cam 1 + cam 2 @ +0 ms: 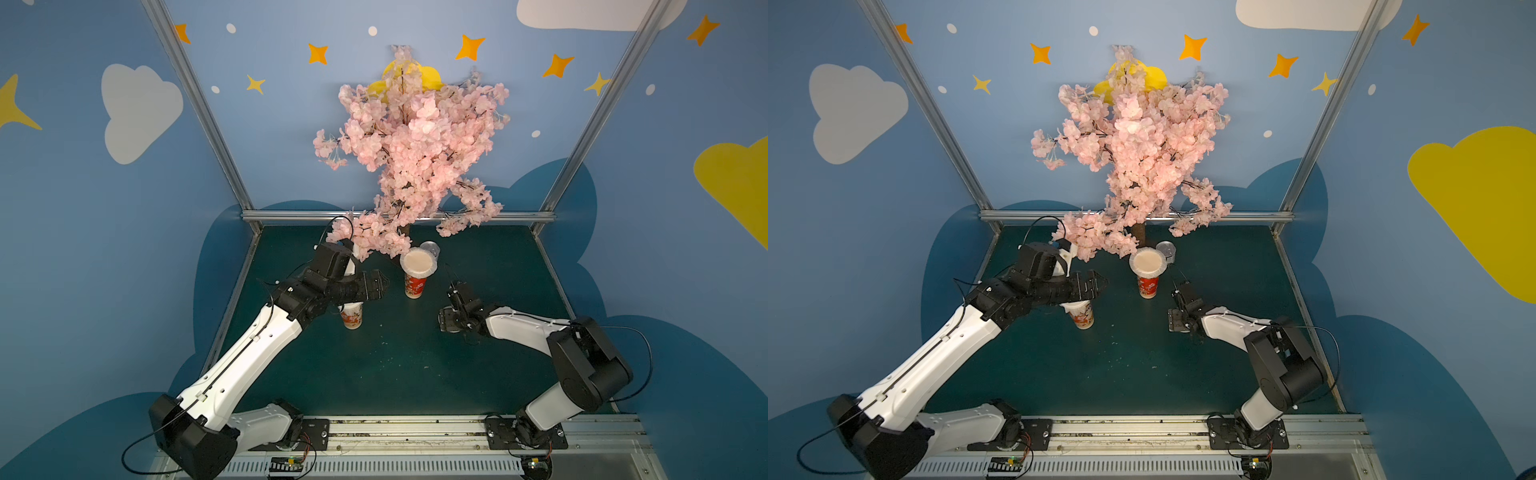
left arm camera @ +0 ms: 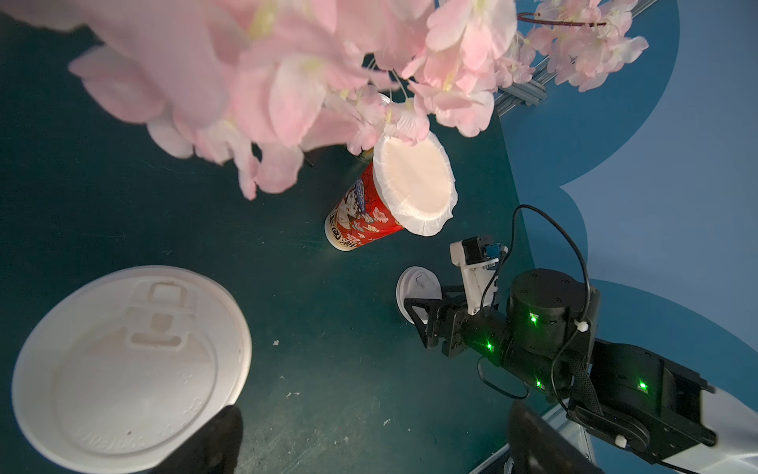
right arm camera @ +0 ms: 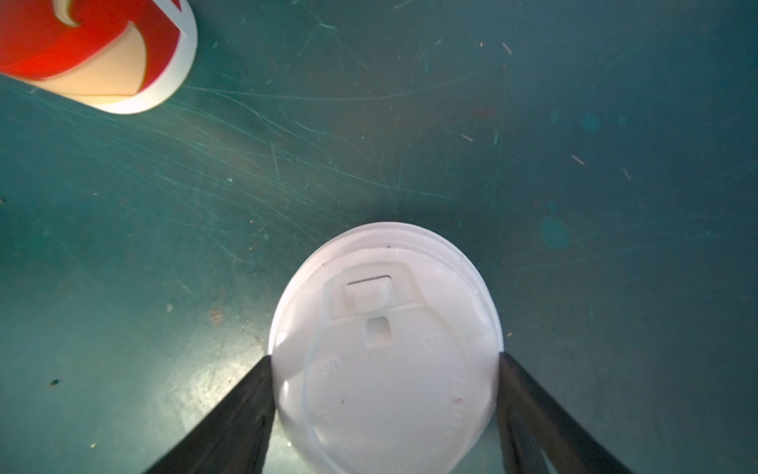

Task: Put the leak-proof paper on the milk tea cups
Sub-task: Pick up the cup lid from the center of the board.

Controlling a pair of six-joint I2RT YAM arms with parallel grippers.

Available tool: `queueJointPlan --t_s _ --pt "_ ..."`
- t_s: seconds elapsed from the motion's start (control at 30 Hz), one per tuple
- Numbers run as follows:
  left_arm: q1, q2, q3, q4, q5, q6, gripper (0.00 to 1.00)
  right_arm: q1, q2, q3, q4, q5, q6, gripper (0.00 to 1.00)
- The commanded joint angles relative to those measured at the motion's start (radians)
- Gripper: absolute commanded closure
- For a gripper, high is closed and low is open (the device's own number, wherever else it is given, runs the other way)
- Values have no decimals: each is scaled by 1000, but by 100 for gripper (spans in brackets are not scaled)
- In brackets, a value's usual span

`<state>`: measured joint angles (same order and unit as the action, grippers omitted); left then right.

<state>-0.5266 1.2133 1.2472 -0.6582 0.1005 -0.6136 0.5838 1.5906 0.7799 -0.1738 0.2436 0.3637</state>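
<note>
In both top views a red-patterned milk tea cup (image 1: 415, 286) (image 1: 1148, 286) stands mid-table with a crinkled round leak-proof paper (image 1: 419, 262) (image 2: 414, 184) lying over its mouth. A second milk tea cup (image 1: 352, 319) (image 1: 1084, 320) stands nearer the left arm with a white plastic lid (image 2: 131, 361) on top; I cannot see any paper under it. My left gripper (image 1: 376, 284) (image 2: 373, 443) hovers open above that cup. My right gripper (image 1: 446, 322) (image 3: 384, 359) is down at the table, its fingers (image 3: 246, 410) touching both sides of another white lid (image 3: 385, 349).
A pink blossom tree (image 1: 415, 158) stands at the back, its low branches hanging over the left wrist and the far cup. A small clear plastic cup (image 1: 431, 248) sits just behind the far cup. The green table (image 1: 395, 365) ends at metal rails.
</note>
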Motion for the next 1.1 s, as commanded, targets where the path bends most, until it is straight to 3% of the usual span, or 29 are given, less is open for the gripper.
queueJointPlan --t_s 0.0,0.33,0.73,1.07 --pt "-3 -19 15 -9 -7 -1 0 8 -11 14 -26 14 5 23" --pt "-2 -14 1 19 5 -3 0 14 -129 110 -221 38 -14 22" --pt "-2 31 22 60 37 3 0 14 -111 534 -578 -28 -50 23" --pt "-3 66 49 77 50 12 0 14 -4 740 -507 -178 -138 22"
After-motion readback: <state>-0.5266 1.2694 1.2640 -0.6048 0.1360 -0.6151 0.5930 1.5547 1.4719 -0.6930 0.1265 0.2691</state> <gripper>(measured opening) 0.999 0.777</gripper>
